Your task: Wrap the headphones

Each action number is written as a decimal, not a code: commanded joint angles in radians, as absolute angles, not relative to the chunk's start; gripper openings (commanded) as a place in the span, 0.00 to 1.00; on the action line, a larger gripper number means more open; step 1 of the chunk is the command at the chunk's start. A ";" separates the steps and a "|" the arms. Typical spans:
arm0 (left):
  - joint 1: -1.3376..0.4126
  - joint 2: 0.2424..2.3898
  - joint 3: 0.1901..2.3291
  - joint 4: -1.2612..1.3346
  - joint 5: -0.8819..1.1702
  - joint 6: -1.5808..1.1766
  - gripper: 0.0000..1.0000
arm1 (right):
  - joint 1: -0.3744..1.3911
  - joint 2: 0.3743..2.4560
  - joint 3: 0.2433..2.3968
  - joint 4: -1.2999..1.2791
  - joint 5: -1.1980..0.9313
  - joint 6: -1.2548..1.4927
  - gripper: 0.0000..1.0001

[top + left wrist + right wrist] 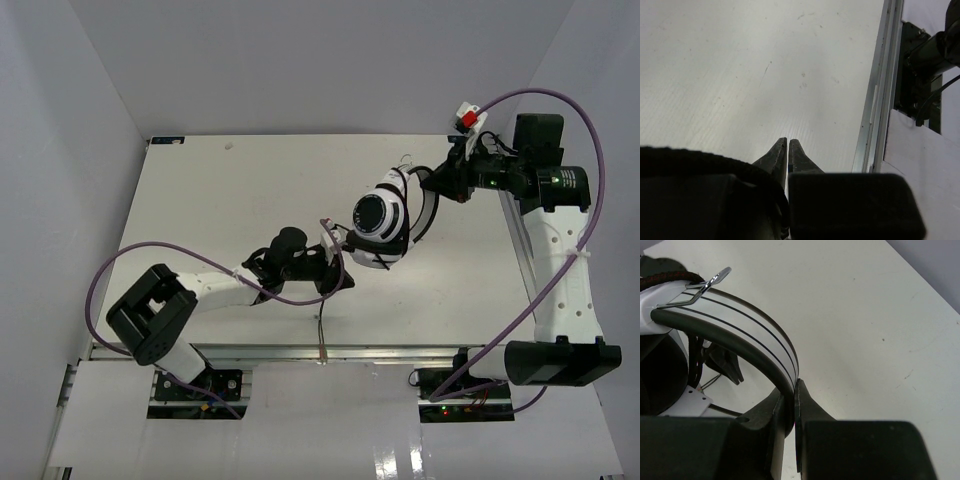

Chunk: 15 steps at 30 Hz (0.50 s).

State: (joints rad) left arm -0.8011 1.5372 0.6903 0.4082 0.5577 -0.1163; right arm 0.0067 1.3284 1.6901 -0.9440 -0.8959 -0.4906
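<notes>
Clamping the headphones headband, right end effector opposes left end effector, clenched on nothing.

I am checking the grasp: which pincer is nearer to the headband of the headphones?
Right. The right pincer is shut on the headband itself; the left pincer, also shut, sits beside the lower earcup, away from the headband.

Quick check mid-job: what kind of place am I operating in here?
Probably a lab robot test cell rather than a home or shop. Plain white walls box in a white table, and an aluminium rail runs along the table's near edge.
</notes>
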 commanded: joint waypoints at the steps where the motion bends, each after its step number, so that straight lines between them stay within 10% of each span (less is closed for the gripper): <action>1: -0.742 1.506 0.759 0.344 0.627 -0.122 0.25 | 0.050 1.245 1.663 -0.988 -0.947 -0.546 0.08; 15: -0.667 1.383 0.743 0.337 0.847 -0.105 0.48 | 0.077 1.246 1.635 -0.956 -0.915 -0.495 0.08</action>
